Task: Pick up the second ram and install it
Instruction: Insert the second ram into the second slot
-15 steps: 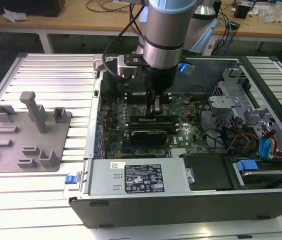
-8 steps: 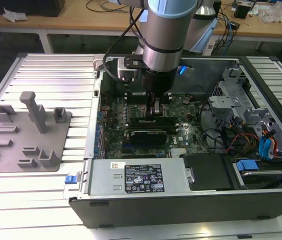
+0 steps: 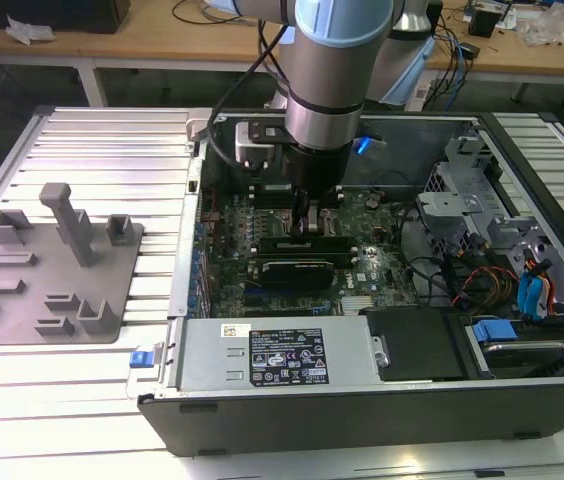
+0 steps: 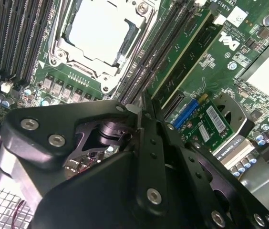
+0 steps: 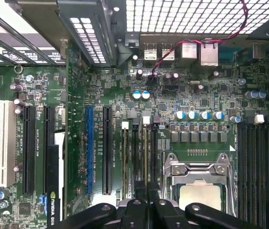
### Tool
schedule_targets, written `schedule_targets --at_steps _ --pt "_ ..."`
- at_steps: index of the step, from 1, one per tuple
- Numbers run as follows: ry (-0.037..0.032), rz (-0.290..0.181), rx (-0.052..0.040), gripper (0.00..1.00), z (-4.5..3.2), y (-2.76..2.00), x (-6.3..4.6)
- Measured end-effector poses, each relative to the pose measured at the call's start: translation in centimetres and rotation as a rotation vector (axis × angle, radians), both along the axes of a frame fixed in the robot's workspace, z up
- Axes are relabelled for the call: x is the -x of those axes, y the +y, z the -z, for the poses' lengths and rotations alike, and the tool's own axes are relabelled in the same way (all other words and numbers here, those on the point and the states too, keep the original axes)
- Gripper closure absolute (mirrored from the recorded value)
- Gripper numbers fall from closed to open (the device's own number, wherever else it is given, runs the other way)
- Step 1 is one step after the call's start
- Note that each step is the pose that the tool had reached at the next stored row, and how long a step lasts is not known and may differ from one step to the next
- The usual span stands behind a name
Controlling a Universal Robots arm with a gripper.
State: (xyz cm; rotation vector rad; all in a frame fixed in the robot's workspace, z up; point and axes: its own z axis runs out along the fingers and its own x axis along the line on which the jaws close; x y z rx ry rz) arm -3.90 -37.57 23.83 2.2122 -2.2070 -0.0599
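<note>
Wooden workbenches point(image 3: 112, 45) strewn with cables are seen along the background of the exterior view, and a ribbed metal desk point(image 3: 92, 150) is spread in front of them. An open computer case point(image 3: 362, 405) is laid flat on the desk, with a grey holder tray point(image 3: 112, 280) set well apart toward the exterior view's left. The arm point(image 3: 337, 70) is seen reaching down into the case, above the motherboard point(image 5: 196, 95). A black graphics card point(image 3: 297, 268) is seen just beside the hand point(image 3: 307, 228). Expansion slots point(image 5: 107, 148) and metal rear connectors point(image 5: 182, 50) are shown in the first wrist view, and the processor socket point(image 4: 101, 31) is seen at a slant in the second wrist view. The hand's fingers are held nearly together, clamped on the top edge of the second ram point(image 4: 187, 57), which is stood upright in a memory slot beside the socket.
</note>
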Motion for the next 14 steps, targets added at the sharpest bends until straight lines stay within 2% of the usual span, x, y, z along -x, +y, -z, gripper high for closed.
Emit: schedule_targets --at_steps 14 --pt "0.0 0.0 0.0001 0.91 0.24 0.1 0.01"
